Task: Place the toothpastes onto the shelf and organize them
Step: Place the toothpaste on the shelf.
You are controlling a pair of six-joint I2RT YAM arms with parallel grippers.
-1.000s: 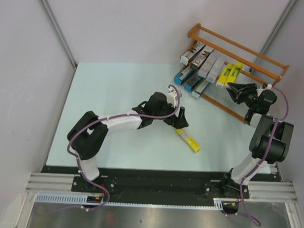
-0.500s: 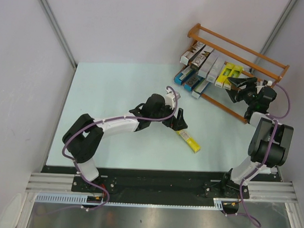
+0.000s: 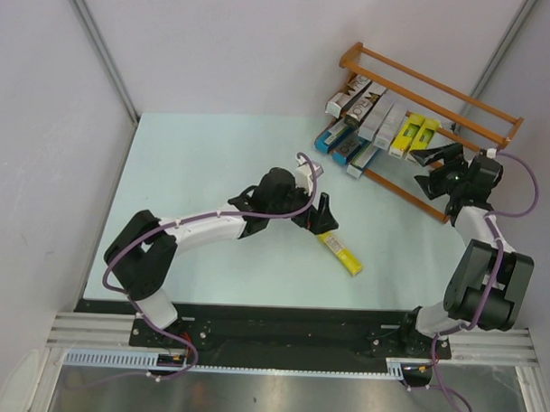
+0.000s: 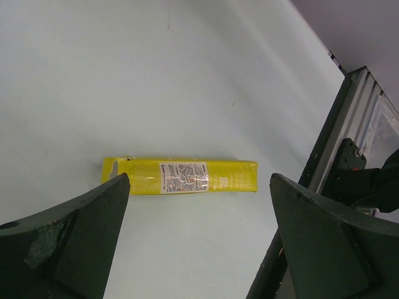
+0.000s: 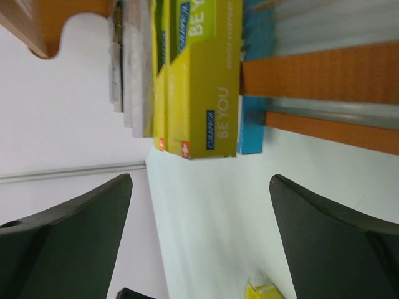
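Centre frame, the left gripper [image 3: 318, 217] hangs with jaws spread over a lone yellow toothpaste carton [image 3: 341, 253] on the table [image 3: 195, 167]. Upper right, the right gripper [image 3: 423, 170] — jaws wide apart, empty — faces the stocked shelf [image 3: 441, 94].

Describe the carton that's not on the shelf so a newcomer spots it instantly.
Look at the pale table, not the wooden shelf at its far right corner. Near the table's middle, by the left arm's open fingers, lies a yellow carton. It alone lies flat on the table; every other carton sits on the shelf.
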